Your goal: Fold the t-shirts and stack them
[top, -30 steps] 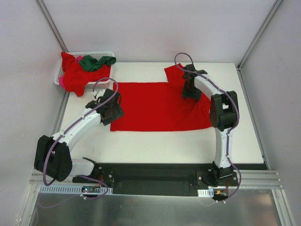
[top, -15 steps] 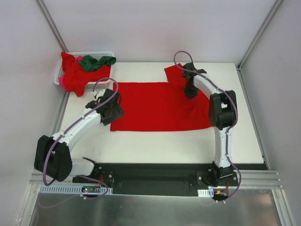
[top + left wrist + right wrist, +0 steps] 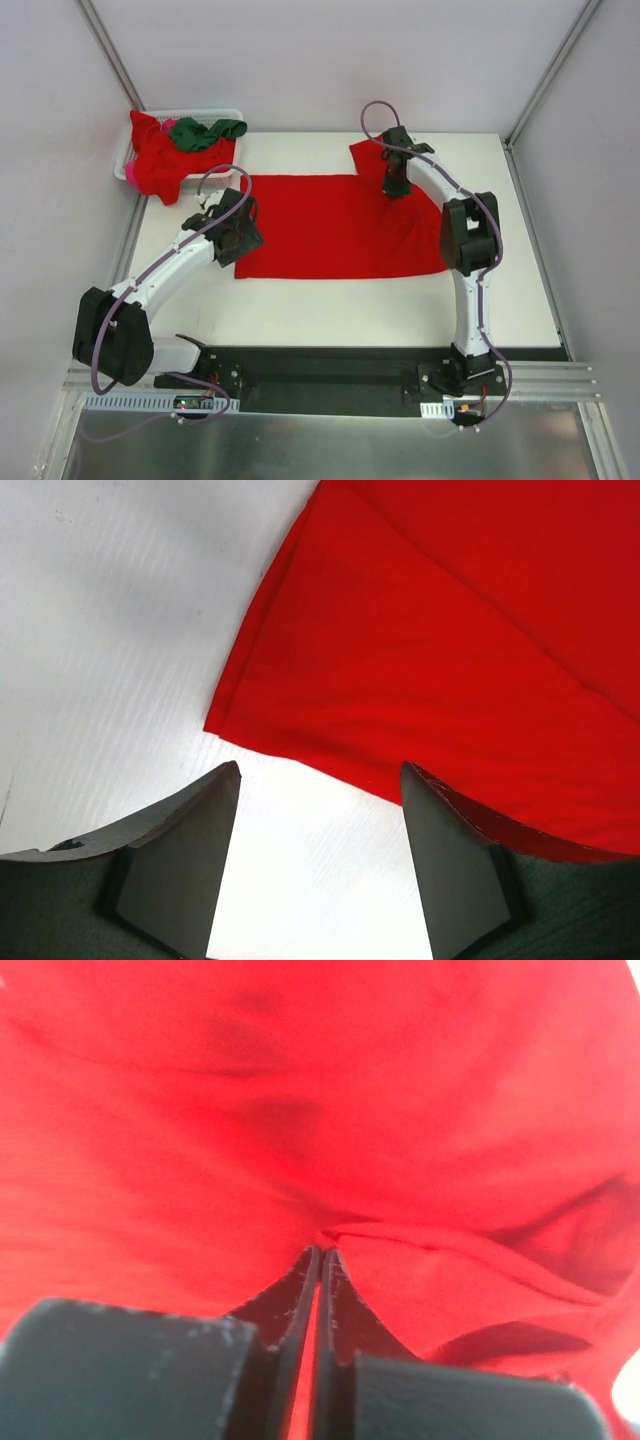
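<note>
Red t-shirt (image 3: pixel 330 228) lies flat mid-table (image 3: pixel 300 310), 1 sleeve sticking out far right. Right gripper (image 3: pixel 393 187) fingers pressed together, pinching a fold of it by that sleeve. Left gripper (image 3: pixel 238 232) fingers spread over its left edge, holding nothing. More shirts (image 3: pixel 165 155) heaped in basket (image 3: pixel 200 113), far left.

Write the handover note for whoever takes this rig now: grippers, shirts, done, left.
Left gripper: jaws open, holding nothing, at the left edge of the large plain red cloth t-shirt.
Right gripper: jaws shut on that shirt's cloth by its far-right sleeve.
That shirt lies spread on the white table; crumpled red shirts and a dark green cloth shirt are heaped in the white plastic lattice basket.
Done: one shirt laid out. Left: folding it, the basket's shirts, the stack.
</note>
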Available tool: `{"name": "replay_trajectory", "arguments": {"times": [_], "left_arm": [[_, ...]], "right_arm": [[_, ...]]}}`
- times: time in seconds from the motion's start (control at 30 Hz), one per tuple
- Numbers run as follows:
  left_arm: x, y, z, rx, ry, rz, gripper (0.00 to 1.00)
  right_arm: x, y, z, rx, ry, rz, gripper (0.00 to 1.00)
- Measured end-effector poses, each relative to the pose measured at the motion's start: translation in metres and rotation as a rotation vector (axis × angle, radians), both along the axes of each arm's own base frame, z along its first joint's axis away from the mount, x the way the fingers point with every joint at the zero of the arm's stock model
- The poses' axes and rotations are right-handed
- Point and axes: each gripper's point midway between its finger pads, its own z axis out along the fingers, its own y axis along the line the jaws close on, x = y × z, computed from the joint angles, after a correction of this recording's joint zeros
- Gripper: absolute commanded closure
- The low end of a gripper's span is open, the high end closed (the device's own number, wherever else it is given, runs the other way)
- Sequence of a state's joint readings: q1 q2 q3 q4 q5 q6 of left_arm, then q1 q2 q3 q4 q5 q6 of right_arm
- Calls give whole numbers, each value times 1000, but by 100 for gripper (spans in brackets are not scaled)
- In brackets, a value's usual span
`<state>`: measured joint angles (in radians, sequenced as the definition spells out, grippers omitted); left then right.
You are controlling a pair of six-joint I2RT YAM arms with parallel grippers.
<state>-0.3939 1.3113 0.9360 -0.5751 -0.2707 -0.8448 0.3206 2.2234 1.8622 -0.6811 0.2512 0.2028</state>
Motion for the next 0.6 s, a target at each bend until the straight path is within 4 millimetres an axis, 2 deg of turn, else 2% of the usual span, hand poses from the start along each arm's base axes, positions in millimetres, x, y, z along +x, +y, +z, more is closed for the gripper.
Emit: {"name": "replay_trajectory", "arguments": {"times": [0.13, 0.2, 0.23, 0.3, 0.33, 0.37, 0.47, 0.5, 0.6], "left_arm": [[0, 0, 1, -1, -2, 0, 34], [0, 0, 1, -1, -4, 0, 34], [-1, 0, 1, -2, -3, 0, 34], [-1, 0, 1, -2, -4, 0, 34], [-1, 0, 1, -3, -5, 0, 34], [-1, 0, 1, -3, -6, 0, 34], [-1, 0, 1, -3, -5, -1, 34], [-1, 0, 1, -3, -4, -3, 34], [-1, -1, -1, -1, 7, -12, 34]], "right_arm": [[21, 25, 19, 53, -72, 50, 99], [25, 34, 22, 69, -89, 73, 99], [24, 38, 21, 74, -88, 82, 96], [22, 43, 15, 78, -75, 98, 75], [21, 44, 12, 81, -67, 105, 48], [19, 45, 9, 83, -58, 112, 34], [14, 48, 1, 89, -29, 140, 4], [12, 48, 0, 85, -20, 157, 0], [7, 46, 3, 90, -1, 180, 0]]}}
